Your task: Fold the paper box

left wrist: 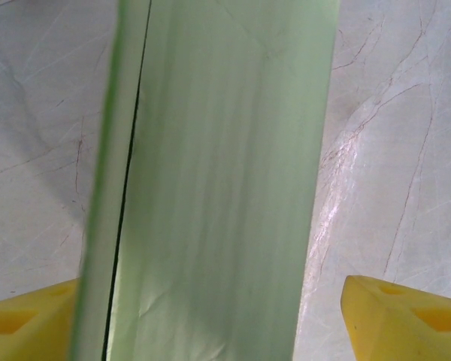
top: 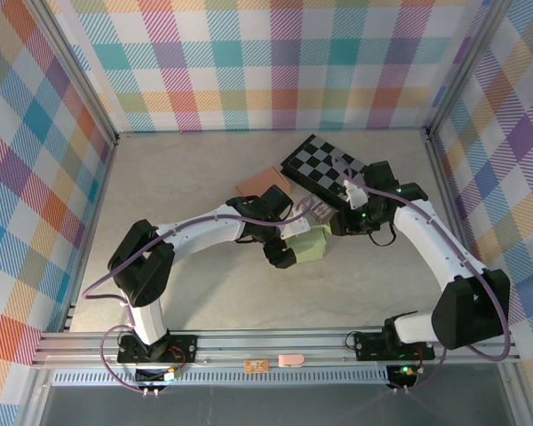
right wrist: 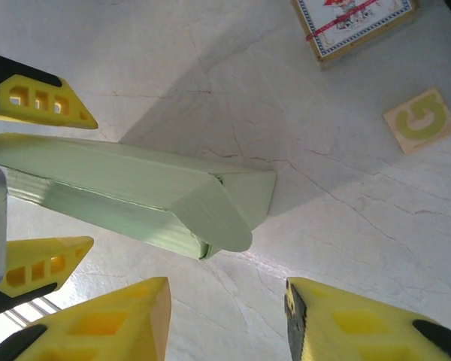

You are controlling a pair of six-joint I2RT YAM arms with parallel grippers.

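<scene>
The pale green paper box [top: 313,241] lies on its side on the table, between the two arms. In the right wrist view the box [right wrist: 135,188] runs in from the left, and a rounded end flap [right wrist: 218,218] is folded over its near end. My left gripper [top: 289,248] straddles the box with its jaws wide. In its own view the box [left wrist: 225,180] fills the middle, and bare table shows between it and the right yellow finger [left wrist: 406,316]. My right gripper [right wrist: 225,323] is open and holds nothing, just short of the flap end.
A black-and-white checkered board [top: 324,169] and a flat brown card [top: 262,182] lie behind the box. A printed card box [right wrist: 353,26] and a wooden tile with a green letter [right wrist: 425,120] lie beyond the box's end. Checkered walls enclose the table.
</scene>
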